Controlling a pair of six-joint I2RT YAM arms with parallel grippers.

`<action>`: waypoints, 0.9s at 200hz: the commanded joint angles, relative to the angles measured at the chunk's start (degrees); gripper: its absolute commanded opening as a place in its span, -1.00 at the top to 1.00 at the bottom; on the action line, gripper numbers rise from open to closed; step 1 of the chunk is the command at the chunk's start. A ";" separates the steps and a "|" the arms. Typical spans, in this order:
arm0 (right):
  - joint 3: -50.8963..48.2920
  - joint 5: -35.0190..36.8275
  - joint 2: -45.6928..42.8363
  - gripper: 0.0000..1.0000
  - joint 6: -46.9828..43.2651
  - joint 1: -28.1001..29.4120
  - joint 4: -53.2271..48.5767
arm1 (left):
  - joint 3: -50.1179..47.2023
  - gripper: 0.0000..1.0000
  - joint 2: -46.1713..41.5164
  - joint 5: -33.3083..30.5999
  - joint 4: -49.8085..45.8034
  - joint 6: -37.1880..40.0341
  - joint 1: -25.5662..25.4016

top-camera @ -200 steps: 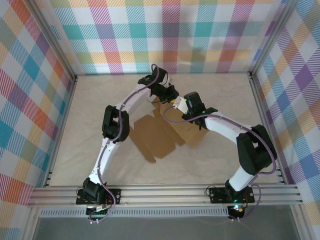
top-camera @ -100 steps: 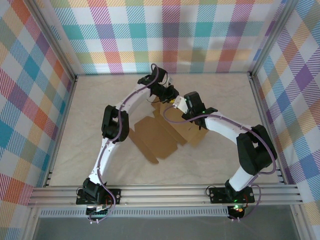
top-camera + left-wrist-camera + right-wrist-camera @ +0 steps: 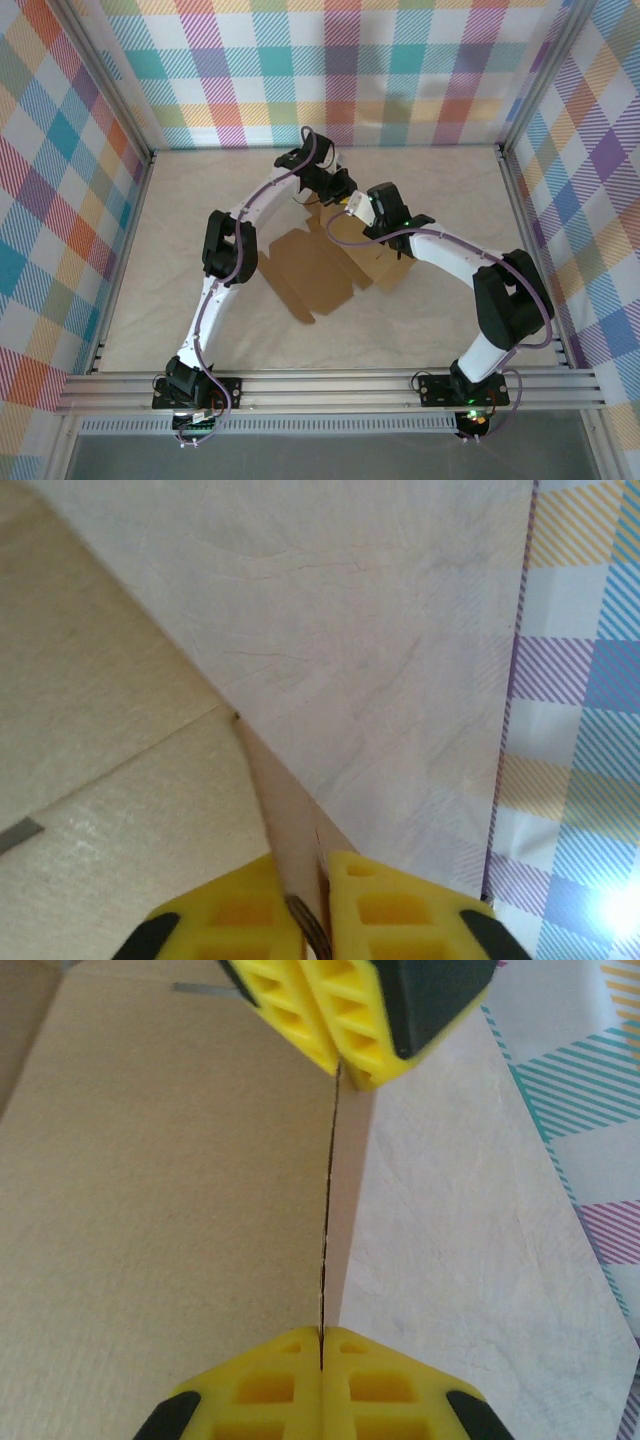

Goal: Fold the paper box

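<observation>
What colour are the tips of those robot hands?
Bright yellow fingertips, seen best in the right wrist view.

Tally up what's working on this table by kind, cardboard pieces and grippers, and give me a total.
paper box: 1
grippers: 2, the left gripper and the right gripper, each pinching an edge of the cardboard
total: 3

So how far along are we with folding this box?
Barely started: the paper box lies as an open, mostly flat sheet on the table. In hand: left jaws and right jaws are both shut on one thin flap at its far edge. Left: raising the walls and closing it up, by the look of it.
</observation>
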 commanded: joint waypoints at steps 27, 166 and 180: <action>1.04 1.41 0.02 1.00 -1.83 0.15 1.59 | -2.07 -0.17 -5.64 -0.63 -1.06 3.20 -0.05; 5.70 -2.66 -2.16 1.00 1.23 -1.49 -8.39 | -38.46 -1.00 -28.73 -15.66 19.41 17.88 9.72; 5.71 -2.72 -2.93 1.00 1.34 -1.63 -8.53 | -40.38 -1.00 -29.27 -15.56 21.79 18.74 10.66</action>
